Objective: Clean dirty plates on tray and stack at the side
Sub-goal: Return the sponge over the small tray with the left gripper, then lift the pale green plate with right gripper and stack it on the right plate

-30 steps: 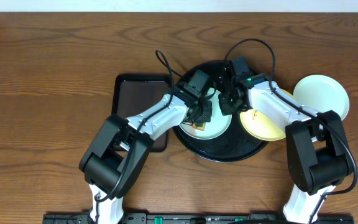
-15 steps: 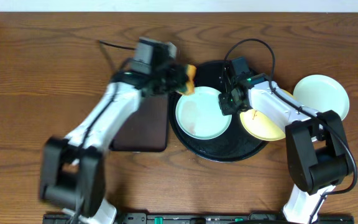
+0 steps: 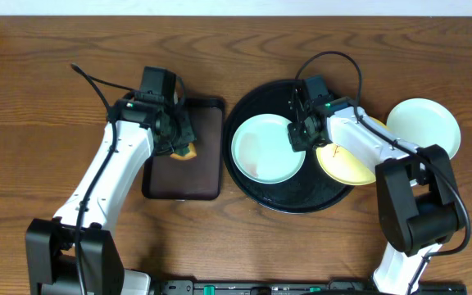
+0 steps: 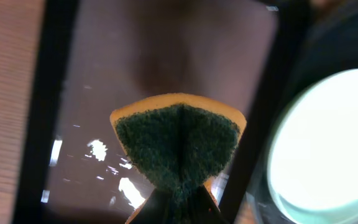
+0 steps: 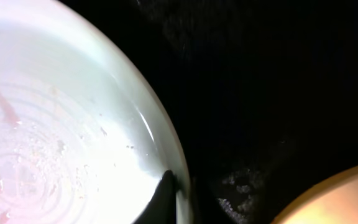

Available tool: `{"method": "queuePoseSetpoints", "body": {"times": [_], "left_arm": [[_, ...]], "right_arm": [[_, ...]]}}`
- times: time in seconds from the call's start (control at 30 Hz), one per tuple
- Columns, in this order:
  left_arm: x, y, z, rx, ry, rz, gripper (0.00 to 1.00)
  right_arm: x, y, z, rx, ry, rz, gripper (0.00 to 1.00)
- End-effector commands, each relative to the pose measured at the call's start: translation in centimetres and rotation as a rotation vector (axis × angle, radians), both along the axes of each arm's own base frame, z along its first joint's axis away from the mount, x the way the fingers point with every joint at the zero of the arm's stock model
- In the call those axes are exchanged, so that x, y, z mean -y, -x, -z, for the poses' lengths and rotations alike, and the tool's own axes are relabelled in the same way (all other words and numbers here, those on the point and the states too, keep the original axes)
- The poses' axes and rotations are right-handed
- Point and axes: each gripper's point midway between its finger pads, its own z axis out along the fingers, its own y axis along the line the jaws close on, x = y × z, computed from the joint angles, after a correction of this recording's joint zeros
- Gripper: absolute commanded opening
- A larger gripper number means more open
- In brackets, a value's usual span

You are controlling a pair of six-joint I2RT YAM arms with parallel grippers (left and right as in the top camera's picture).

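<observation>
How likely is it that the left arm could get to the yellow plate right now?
Probably not: the right arm lies across the yellow plate, and the left gripper is shut on a sponge.

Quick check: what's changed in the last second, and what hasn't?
The left gripper, still shut on the sponge, left the mint plate on the black tray and swung left; it now hangs over the brown tray. Unchanged: the right gripper keeps pinching that plate's rim, and the yellow plate and the side plate lie where they were.
</observation>
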Motion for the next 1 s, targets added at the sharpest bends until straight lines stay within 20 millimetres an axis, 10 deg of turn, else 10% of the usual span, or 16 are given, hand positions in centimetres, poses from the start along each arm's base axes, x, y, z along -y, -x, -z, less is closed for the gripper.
{"method": "queuePoseSetpoints", "body": {"times": [0.0, 0.5, 0.77, 0.97], "left_arm": [[-2.0, 0.2, 1.6, -0.001, -0.12, 0.015, 0.08], [-2.6, -0.1, 2.1, 0.021, -0.158, 0.036, 0.08], [-2.5, -0.4, 2.0, 0.037, -0.156, 0.034, 0.08], [-2.5, -0.6, 2.0, 0.042, -0.155, 0.034, 0.08]], "right_arm": [[-0.1, 0.0, 0.6, -0.002, 0.014, -0.004, 0.01], [4.4, -4.5, -14.1, 0.395, 0.26, -0.006, 0.01], [8.1, -3.4, -22.8, 0.629, 0.544, 0.101, 0.01], [6.4, -1.3, -26.9, 0.768, 0.716, 0.122, 0.01]]}}
